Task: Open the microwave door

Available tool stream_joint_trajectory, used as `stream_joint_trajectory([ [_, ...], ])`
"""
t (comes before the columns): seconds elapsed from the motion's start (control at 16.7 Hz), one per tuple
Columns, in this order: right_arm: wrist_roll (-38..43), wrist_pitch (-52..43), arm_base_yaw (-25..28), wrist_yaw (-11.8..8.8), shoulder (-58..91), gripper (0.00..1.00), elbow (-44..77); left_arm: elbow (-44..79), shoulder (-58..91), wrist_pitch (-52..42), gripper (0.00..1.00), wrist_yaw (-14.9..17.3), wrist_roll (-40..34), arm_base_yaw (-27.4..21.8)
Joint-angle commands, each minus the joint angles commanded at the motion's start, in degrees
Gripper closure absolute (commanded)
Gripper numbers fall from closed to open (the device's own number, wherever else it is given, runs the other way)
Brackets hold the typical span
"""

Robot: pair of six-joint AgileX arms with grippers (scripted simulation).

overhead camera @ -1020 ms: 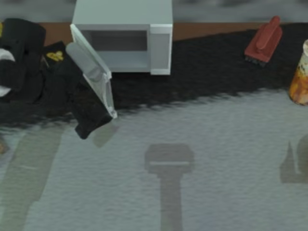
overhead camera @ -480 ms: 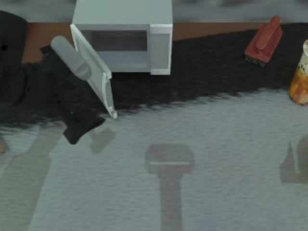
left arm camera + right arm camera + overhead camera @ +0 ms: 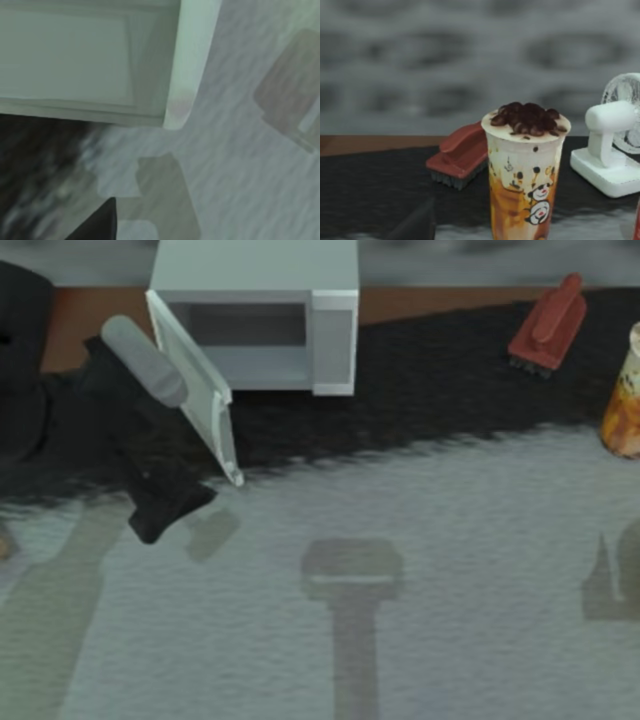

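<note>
Top view, microwave door point(image 3: 193, 390) ajar, left gripper point(image 3: 165, 510) beside, brush point(image 3: 547, 328), cup point(image 3: 623, 395) right

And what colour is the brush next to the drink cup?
The brush is dark red with black bristles, clearest in the right wrist view.

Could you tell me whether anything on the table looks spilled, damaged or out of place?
Nothing stands out: the microwave door hangs partly open beside the left gripper, and the brush and drink cup look intact.

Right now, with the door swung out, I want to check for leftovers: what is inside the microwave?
In the top view, the boxy silver-white microwave shows a bare grey cavity behind its open silver-framed door. The roof hides the cavity's upper and rear parts, so those stay unchecked.
</note>
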Motion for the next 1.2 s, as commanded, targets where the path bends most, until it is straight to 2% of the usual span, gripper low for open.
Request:
stream_joint_trajectory([
  [0.18, 0.00, 0.00, 0.00, 0.00, 0.00, 0.00, 0.00, 5.34, 4.15, -5.34, 0.00, -2.80, -5.33, -1.55],
  [0.36, 0.00, 0.00, 0.00, 0.00, 0.00, 0.00, 0.00, 16.04, 10.77, -14.50, 0.00, -7.69, -16.02, -4.20],
  [0.54, 0.00, 0.00, 0.00, 0.00, 0.00, 0.00, 0.00, 30.90, 18.16, -25.52, 0.00, -13.94, -31.47, -7.53],
  [0.96, 0.00, 0.00, 0.00, 0.00, 0.00, 0.00, 0.00, 67.66, 33.23, -51.70, 0.00, -30.41, -73.78, -15.55],
  [1.2, 0.00, 0.00, 0.00, 0.00, 0.00, 0.00, 0.00, 81.01, 39.12, -63.43, 0.00, -38.19, -90.39, -18.91],
])
